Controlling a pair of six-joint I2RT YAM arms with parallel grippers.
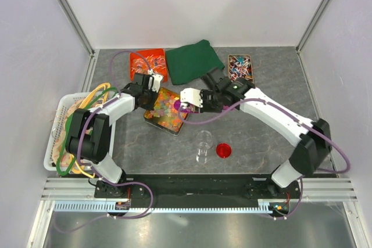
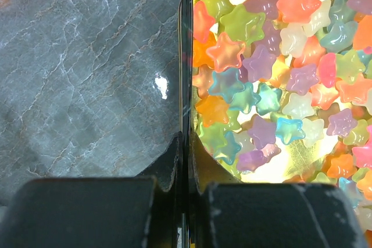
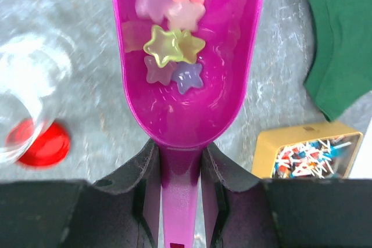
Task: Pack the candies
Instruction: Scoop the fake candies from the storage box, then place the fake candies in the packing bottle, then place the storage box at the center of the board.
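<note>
Several translucent star-shaped gummy candies (image 3: pixel 171 47) lie in the bowl of a magenta plastic scoop (image 3: pixel 192 114), just ahead of the right gripper (image 3: pixel 180 201), whose jaws pinch the scoop's narrow handle from both sides. Many more of the same candies, in pink, orange, yellow, green and violet, fill a shallow black-rimmed tray with a gold floor (image 2: pixel 187 74). The left gripper (image 2: pixel 186 187) has its jaws pressed together on that thin rim, one finger outside over the grey stone-patterned table (image 2: pixel 87 85) and one inside over the sweets, apparently steadying the tray.

Judged from this, the step in hand is the carry. The scoop is loaded, the right wrist view shows table rather than tray on either side of it, and its load has not yet reached a container. A clear jar (image 3: pixel 26 85) sits on the near side of the right jaws, with a red round lid (image 3: pixel 40 143) beside it, off the jar.

The next move probably calls for keeping the scoop level while it swings over the jar's mouth. It should then tip forward slowly, so the stars slide in rather than bounce past the narrow opening. The left grip has no cause to let go if further scoops are needed.
</note>
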